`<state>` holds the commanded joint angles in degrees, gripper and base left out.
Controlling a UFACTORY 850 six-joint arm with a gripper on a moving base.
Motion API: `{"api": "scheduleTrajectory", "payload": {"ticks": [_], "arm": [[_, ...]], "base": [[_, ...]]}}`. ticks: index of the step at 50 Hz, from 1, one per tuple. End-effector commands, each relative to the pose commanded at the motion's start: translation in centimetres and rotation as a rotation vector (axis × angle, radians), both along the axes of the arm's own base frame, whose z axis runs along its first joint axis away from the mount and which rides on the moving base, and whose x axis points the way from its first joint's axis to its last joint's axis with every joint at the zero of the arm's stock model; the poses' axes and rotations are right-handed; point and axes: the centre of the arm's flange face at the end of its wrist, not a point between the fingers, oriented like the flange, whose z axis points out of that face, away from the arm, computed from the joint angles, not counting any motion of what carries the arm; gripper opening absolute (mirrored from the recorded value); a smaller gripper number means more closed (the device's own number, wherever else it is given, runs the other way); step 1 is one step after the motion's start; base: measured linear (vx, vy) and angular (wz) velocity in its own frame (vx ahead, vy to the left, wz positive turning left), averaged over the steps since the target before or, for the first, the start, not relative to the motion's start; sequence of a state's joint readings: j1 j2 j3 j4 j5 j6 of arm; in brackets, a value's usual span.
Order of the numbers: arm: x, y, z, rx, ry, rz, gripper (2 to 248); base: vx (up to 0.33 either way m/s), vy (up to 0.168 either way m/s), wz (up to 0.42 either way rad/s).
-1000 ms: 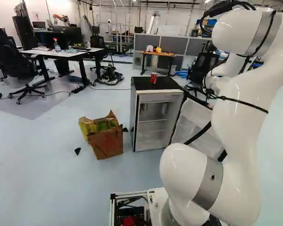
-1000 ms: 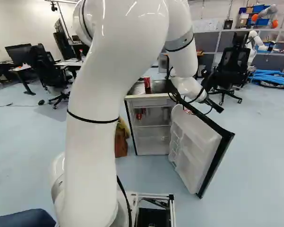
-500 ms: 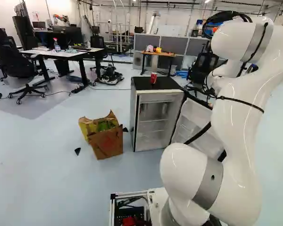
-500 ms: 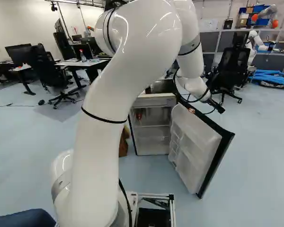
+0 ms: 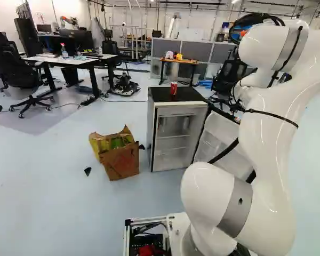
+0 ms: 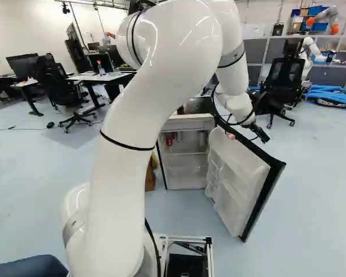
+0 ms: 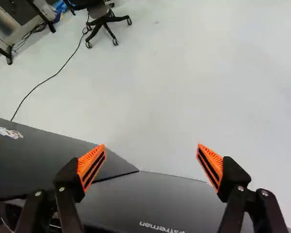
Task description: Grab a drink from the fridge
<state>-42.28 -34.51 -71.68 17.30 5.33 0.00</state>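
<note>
My gripper is beyond the upper edge of the swung-out fridge door in the right base view. Seen from the wrist, the gripper stands wide open over a dark panel, with nothing between its orange pads. The small fridge is open, its shelves showing. On its black top stands a red can, upright and well apart from the gripper. Something small and red shows on the upper shelf inside.
A cardboard box stands on the floor beside the fridge. Farther back are desks, a small wooden table and office chairs. Another robot stands at the back right. A cable lies on the floor in the wrist view.
In the right base view my arm's large links have swung to the right, uncovering the desks and hiding the can on top. The gripper has dipped slightly. The base and door have stayed put.
</note>
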Motion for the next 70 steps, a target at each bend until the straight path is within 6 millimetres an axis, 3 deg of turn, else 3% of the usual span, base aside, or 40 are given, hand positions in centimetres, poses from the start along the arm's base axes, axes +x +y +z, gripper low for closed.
{"api": "scheduleTrajectory", "payload": {"ticks": [70], "arm": [[-2.5,2.1,-0.7,0.146,0.102,0.020,247]], "base": [[0.000,0.000,0.000]]}}
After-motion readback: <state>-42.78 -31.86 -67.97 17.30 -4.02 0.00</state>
